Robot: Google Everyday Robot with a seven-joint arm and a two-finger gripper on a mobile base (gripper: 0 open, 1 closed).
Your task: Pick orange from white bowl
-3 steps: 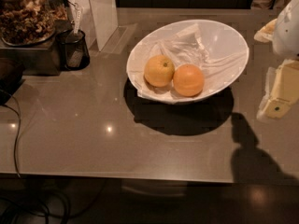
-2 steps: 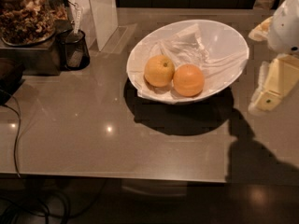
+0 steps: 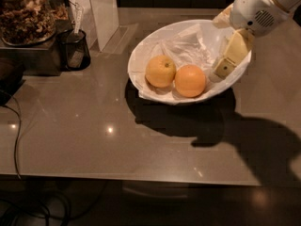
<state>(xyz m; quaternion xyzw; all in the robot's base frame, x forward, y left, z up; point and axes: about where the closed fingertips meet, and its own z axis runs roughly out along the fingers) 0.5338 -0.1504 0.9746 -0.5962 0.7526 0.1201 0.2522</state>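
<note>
The claw [image 3: 225, 62] hangs at the upper right, tilted down and leftward over the right rim of the white bowl [image 3: 155, 34], its cream tip just beside the orange [image 3: 190, 80] but not on it. The claw is spread wide.

A paler, yellower fruit [image 3: 160, 71] with a stem dimple touches the orange on its left side. Behind both lies a crumpled, whitish sheet [image 3: 188, 51], perhaps plastic wrap. Well apart at the far left stand a dark mesh cup [image 3: 74, 48], a glass jar of brown snacks [image 3: 28, 13] and a white upright box [image 3: 103, 11]. A black cable [image 3: 16, 126] trails over the left edge.

The grey countertop [image 3: 94, 140] lies bare in front of the bowl up to its near edge, and the arm's shadow darkens the right.

The orange is round, smooth and deep reddish-orange, and sits in the front of the bowl, about midway from left to right.
</note>
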